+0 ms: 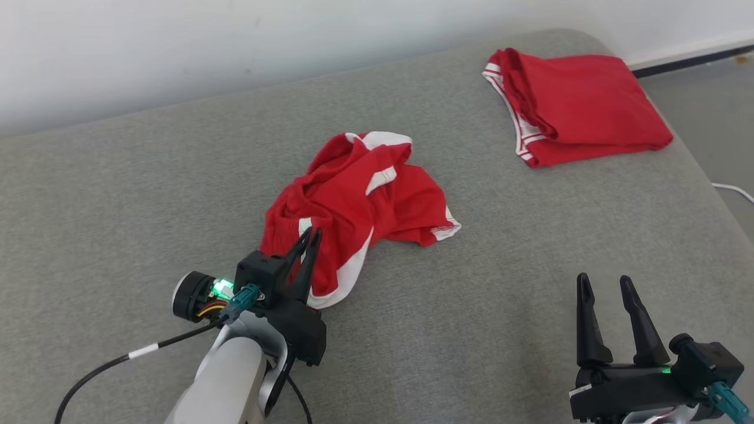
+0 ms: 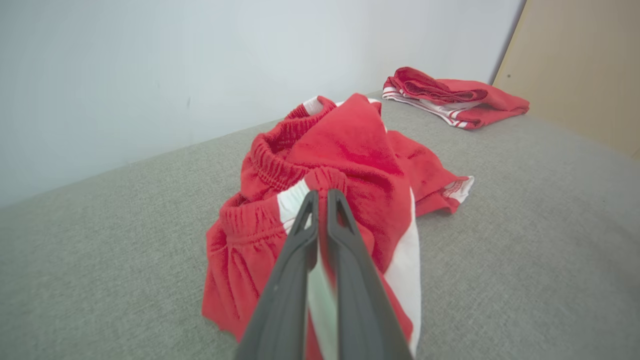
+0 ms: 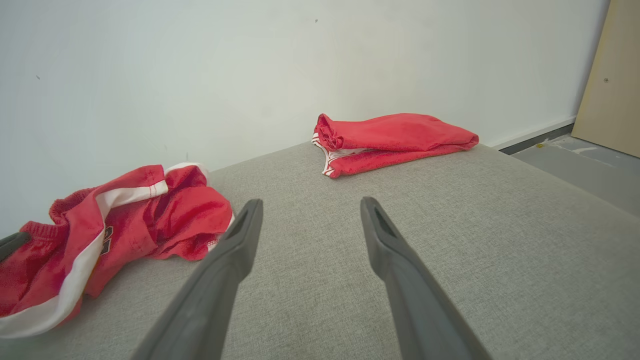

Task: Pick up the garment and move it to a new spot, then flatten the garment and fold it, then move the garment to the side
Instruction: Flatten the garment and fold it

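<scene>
Crumpled red garment (image 1: 359, 206) with white stripes sits mid grey cushion (image 1: 500, 330), near the wall (image 1: 235, 47). Left gripper (image 1: 311, 235) is at its near-left end, fingers pressed together and pinching cloth at the edge. Right gripper (image 1: 604, 278) has its jaws spread and nothing between them. It hovers over bare cushion at the near right, well apart from the garment.

In the head view the heap's long axis runs diagonally, from near-left at the left gripper to far-right. One white-trimmed leg hem sticks out to the right. The bunched end lies toward the robot's left.

The left wrist view gives the pinch close up. Left gripper (image 2: 323, 192) bites a fold beside the gathered elastic waistband and a white stripe, with cloth visible between the fingers.

In the right wrist view the right gripper (image 3: 311, 201) frames open cushion. The garment (image 3: 115, 235) lies off to that view's left with a small dark print on it, too small to read.

A second, folded red garment (image 1: 580, 103) rests at the cushion's far right corner, apart from the heap. The head view also shows a white cable (image 1: 733, 189) on the floor. The left wrist view has a tan panel (image 2: 580, 65) behind the folded one.
</scene>
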Robot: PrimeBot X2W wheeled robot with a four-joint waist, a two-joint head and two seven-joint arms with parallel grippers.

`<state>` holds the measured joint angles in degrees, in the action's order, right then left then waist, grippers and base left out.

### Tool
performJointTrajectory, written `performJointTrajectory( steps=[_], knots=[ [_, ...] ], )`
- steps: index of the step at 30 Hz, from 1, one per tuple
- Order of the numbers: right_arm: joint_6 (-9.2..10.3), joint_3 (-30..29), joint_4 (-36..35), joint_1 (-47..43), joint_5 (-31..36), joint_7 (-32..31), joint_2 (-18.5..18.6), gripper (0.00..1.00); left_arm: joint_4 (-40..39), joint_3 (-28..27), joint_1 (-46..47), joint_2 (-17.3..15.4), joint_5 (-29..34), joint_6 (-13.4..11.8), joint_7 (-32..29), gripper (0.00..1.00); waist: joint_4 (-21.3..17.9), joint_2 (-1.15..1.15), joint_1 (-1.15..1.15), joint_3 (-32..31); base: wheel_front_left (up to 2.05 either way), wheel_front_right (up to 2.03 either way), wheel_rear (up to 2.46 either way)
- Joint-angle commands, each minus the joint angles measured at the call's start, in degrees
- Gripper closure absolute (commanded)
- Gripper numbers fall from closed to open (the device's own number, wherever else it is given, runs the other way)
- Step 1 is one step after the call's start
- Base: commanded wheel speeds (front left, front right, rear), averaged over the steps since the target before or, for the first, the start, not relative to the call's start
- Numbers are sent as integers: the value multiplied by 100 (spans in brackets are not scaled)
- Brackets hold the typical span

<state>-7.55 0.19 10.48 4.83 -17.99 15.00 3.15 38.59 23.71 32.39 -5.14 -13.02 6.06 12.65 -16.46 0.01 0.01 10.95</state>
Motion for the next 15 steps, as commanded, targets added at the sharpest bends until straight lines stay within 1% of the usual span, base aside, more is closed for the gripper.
performJointTrajectory(
  steps=[1, 7, 11, 15],
  knots=[
    [15, -13, -12, -71, 48, 22, -9, 0, -108, -39, -18, 19, -49, -34, 58, 100, 207, -1, -1, -74, 0, 0, 0],
    [15, -41, -59, -128, 105, 23, 14, 0, -691, -310, -465, 13, -277, -326, 204, 100, 686, -1, -1, -194, 0, 0, 0],
    [15, -32, -75, -154, 126, 14, 64, 0, -1110, -624, -1050, -8, -482, -562, 248, 100, 946, -1, -1, -221, 0, 0, 0],
    [15, -14, -59, -180, 116, 13, 117, 0, -1394, -831, -1628, 18, -652, -700, 260, 100, 1123, -1, -1, -241, 0, 0, 0]
  ],
)
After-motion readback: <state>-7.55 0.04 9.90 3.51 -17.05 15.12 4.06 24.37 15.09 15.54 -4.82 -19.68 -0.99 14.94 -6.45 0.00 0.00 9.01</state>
